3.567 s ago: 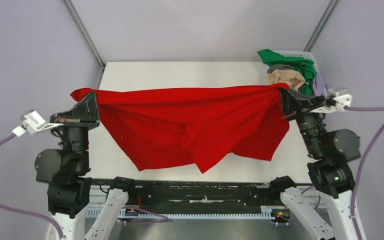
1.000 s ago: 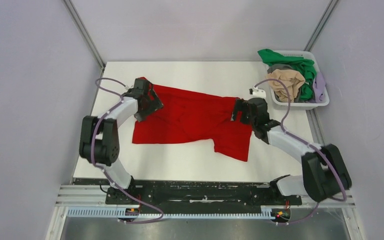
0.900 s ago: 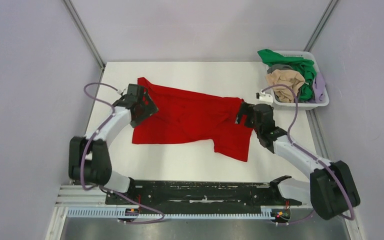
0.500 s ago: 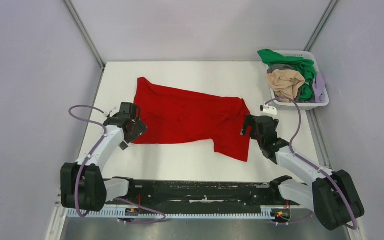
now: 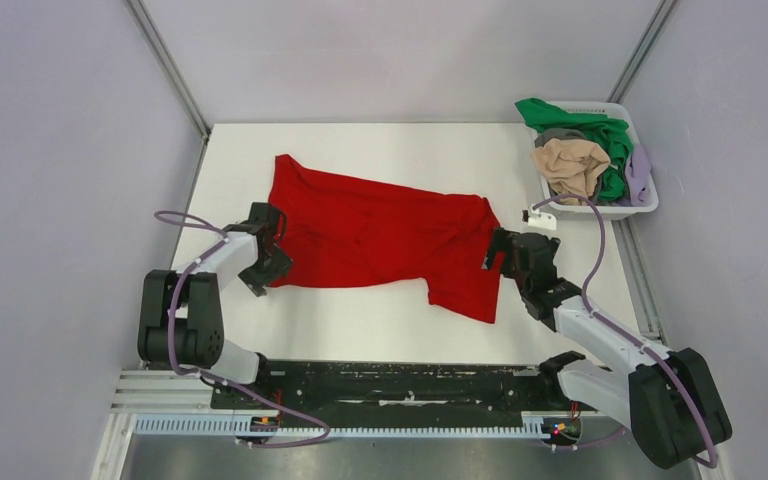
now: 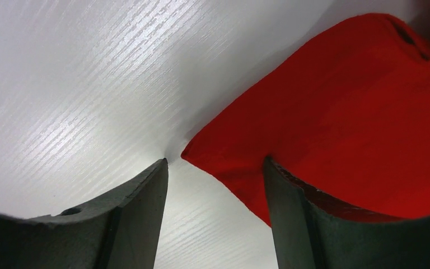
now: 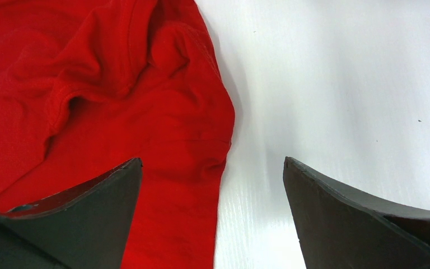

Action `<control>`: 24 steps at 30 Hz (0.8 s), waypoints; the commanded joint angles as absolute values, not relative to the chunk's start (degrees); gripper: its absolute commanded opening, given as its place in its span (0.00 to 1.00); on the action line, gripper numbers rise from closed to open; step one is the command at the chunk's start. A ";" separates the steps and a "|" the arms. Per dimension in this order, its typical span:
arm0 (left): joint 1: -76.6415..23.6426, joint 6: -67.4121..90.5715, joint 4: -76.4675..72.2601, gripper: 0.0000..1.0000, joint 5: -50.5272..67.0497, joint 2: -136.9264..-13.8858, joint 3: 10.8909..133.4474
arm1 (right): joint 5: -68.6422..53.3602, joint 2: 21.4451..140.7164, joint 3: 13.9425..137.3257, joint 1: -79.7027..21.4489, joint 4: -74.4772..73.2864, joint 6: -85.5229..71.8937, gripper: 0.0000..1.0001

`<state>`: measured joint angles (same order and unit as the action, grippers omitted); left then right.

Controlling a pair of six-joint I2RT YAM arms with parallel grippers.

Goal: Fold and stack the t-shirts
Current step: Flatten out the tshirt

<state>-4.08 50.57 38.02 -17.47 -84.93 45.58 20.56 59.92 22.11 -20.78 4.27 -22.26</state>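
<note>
A flat white table with a fine wood-grain finish (image 5: 390,150) fills the middle of the booth. Plain pale lavender-grey panels close it in: a back wall (image 5: 400,50), a left wall (image 5: 50,200) and a right wall (image 5: 740,250). A slim grey metal left pole (image 5: 165,65) and a matching right pole (image 5: 646,45) slant along the back corners. A silver toothed metal rail (image 5: 410,428) runs along the near edge. The light is soft and even, and in the left wrist view it leaves a bright sheen across the grain.
</note>
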 commanded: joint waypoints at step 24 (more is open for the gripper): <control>-0.53 45.51 26.41 0.02 -10.34 -94.97 47.73 | 26.54 57.44 23.71 -20.70 0.81 -20.98 0.98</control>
<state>-0.95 47.81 32.69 -12.60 -90.02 49.12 24.51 58.74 21.85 -20.78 2.39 -22.22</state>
